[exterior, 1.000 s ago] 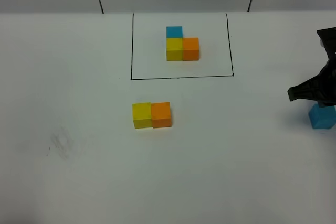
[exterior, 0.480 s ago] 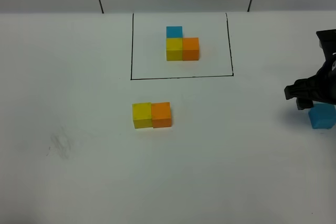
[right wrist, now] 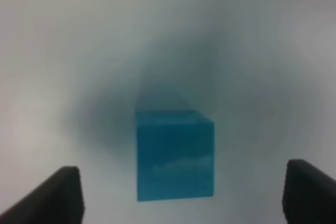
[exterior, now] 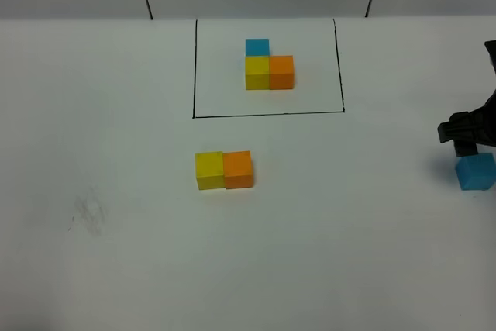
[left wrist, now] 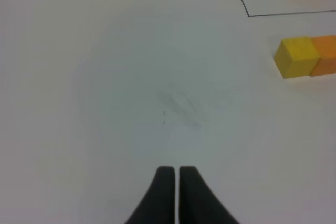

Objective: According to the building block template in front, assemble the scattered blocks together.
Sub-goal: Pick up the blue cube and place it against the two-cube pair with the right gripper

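Dull-finished cubes on a smooth, matt white desk (exterior: 116, 269).
Scattered blocks, namely yellow cube (exterior: 208, 170), orange cube (exterior: 238, 168) and sky-blue cube (exterior: 474, 171): flat in colour, smooth-faced, matt, perhaps painted wood or plastic, too small to tell. Same dull finish on the building block template (exterior: 269, 67), inside a thin black frame (exterior: 267, 114) drawn straight on the desk. Faint grey smudge (exterior: 89, 215) rubbed into the white surface. Black, matt, smooth jaws on the left gripper (left wrist: 175, 174); likewise dark and unshining on the right gripper (right wrist: 189, 182).
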